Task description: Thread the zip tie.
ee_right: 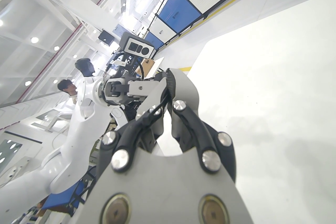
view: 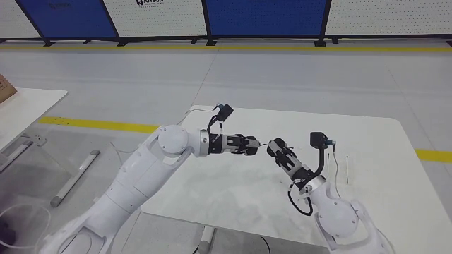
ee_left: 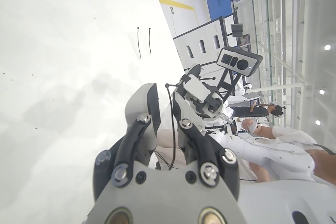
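Left wrist view shows us the zip tie (ee_left: 172, 128) as a black strand held above the table (ee_left: 65, 38). It runs lengthwise between the parted jaws of the left gripper (ee_left: 169, 109), with its head end pointing away from the palm. Opposite, the right gripper (ee_right: 169, 78) is clamped on a second zip tie.

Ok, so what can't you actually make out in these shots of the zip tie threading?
1. Whether the second zip tie's tip is through the first one's head: top view, too thin between left gripper and right gripper.
2. How much strap the right gripper pinches: right wrist view, its shut jaws cover it.
3. The strap's lower end: left wrist view, behind the left gripper's body.
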You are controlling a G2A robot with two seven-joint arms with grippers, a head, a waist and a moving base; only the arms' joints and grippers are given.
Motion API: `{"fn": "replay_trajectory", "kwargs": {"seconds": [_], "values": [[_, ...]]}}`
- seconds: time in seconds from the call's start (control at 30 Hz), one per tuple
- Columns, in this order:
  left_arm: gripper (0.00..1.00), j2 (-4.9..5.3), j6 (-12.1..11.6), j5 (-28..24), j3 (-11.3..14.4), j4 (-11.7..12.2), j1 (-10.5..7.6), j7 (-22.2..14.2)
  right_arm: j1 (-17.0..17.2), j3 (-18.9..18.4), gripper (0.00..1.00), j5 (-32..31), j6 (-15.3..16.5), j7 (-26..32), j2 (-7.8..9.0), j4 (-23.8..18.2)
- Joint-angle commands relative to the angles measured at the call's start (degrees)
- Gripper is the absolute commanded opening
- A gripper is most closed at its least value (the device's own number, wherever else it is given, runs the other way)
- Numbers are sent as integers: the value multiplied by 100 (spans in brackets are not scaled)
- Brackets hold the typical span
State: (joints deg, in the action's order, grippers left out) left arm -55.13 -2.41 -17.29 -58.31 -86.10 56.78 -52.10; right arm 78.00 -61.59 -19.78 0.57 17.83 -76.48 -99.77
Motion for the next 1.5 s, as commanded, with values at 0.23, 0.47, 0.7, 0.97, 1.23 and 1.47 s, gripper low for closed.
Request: {"fn": "replay_trajectory", "kwargs": {"seconds": [0.23,0.47,0.7,0.97,1.23,1.47], "values": [[0,-3,-9,-28,14,3,-15,-16,14,-7,0,-5,-5,-16,0,-8],[0,4,-26,-32,5,-10,2,-33,14,-10,0,-8,5,7,1,-7],[0,10,-37,-77,-9,-12,15,-55,11,-8,0,-2,20,22,0,-1],[8,12,3,-123,-2,3,1,-112,15,-8,0,-11,6,23,0,-3],[30,9,18,-143,6,32,-24,-103,1,-8,0,-35,-23,34,0,4],[24,10,32,-150,11,52,-51,-131,-35,11,0,-75,-48,55,-3,20]]}}
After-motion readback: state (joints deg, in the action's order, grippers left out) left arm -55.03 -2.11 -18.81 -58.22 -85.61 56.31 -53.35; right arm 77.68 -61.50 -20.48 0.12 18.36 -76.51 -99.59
